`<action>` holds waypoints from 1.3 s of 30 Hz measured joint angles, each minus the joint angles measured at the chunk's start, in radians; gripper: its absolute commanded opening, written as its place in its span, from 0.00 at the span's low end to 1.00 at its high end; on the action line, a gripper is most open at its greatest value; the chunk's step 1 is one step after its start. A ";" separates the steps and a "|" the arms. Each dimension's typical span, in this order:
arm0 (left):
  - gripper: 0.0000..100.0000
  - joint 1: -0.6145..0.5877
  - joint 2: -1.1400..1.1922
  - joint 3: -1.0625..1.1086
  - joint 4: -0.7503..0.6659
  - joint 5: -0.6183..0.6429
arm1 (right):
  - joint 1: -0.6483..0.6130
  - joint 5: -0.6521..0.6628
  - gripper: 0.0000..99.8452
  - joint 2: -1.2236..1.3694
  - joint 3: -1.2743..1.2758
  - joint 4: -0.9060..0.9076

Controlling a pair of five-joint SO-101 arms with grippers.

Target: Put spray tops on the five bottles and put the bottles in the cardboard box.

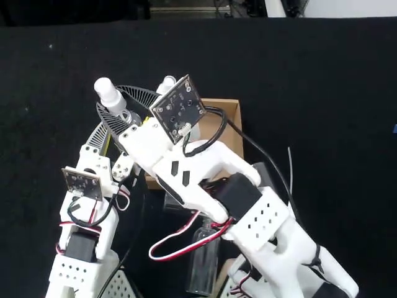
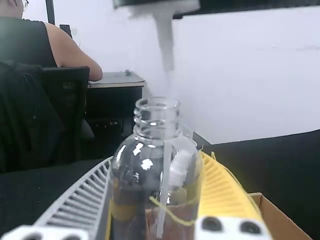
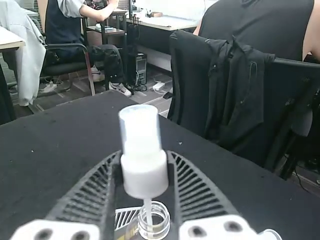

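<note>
You are partway through capping one bottle, by my reading, with most of the job left to do. The right jaws are clamped on a white spray top [image 3: 143,150], with one ribbed black jaw pressed to each side of its collar and the nozzle end up. The left jaws grip a clear bottle [image 2: 155,165] upright by its body, a grey jaw on one side and a yellow jaw on the other. The bottle's neck [image 3: 152,222] is open.

The spray top hangs directly above that neck, apart from it. Its thin dip tube [image 2: 164,45] runs down through the mouth into the bottle, but the collar is not seated on the threads. You need to lower and fasten this top before the bottle can be boxed.

In the high view, the held pair is near the cardboard box [image 1: 231,121]. A second white spray top [image 1: 166,82] shows by the box's far edge. You cannot tell whether it sits on a bottle or whether that bottle is inside the box.

Another clear bottle [image 1: 203,261] appears to lie on the black counter [image 1: 322,93] between the arm bases. Its neck is hidden under the right arm [image 1: 205,180], so its top cannot be judged. The remaining bottles cannot be counted.
</note>
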 measured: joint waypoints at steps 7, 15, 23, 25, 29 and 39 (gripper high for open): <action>0.03 -0.002 0.000 0.000 0.006 0.000 | -0.002 -0.002 0.14 0.000 0.000 0.031; 0.03 -0.002 0.000 0.000 0.006 0.000 | -0.002 -0.002 0.14 0.000 -0.018 0.041; 0.03 -0.002 0.000 0.000 0.006 0.000 | 0.124 0.000 0.14 0.000 -0.241 0.308; 0.03 -0.002 0.000 0.000 0.006 0.000 | 0.199 0.000 0.14 0.000 -0.275 0.390; 0.03 -0.002 0.000 0.000 0.006 0.000 | 0.370 0.000 0.14 -0.002 -0.295 0.491; 0.03 -0.002 0.000 0.000 0.006 0.000 | 0.666 0.000 0.14 -0.002 -0.091 0.589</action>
